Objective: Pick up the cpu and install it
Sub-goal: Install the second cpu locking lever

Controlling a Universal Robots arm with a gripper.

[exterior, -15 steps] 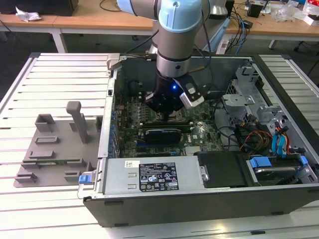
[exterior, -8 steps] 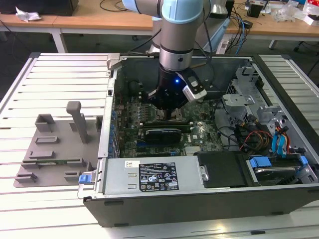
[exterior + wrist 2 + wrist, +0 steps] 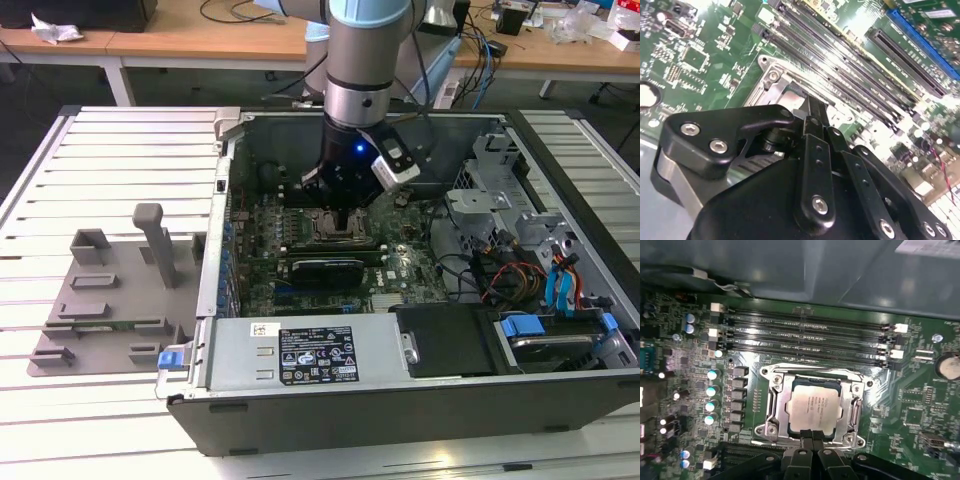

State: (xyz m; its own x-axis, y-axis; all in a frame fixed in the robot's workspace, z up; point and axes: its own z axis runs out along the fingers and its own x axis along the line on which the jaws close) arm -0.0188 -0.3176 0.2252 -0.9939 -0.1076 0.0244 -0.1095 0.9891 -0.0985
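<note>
The cpu (image 3: 815, 407), a flat square chip with a silver-grey metal top, lies flat inside the open metal-framed socket (image 3: 772, 405) on the green motherboard. In the first wrist view my gripper (image 3: 813, 436) hangs just over the cpu's near edge, its two black fingers pressed together with no gap between them. The second wrist view shows the same shut fingertips (image 3: 812, 107) pointing down at the socket frame (image 3: 771, 75). In the exterior view the gripper (image 3: 345, 212) stands inside the open computer case, right above the socket (image 3: 318, 228).
Several long memory slots (image 3: 810, 335) run beside the socket. The case walls (image 3: 225, 200) enclose the board. A drive cage and loose cables (image 3: 520, 260) fill the exterior view's right. A grey plastic fixture tray (image 3: 100, 300) sits outside the case on the exterior view's left.
</note>
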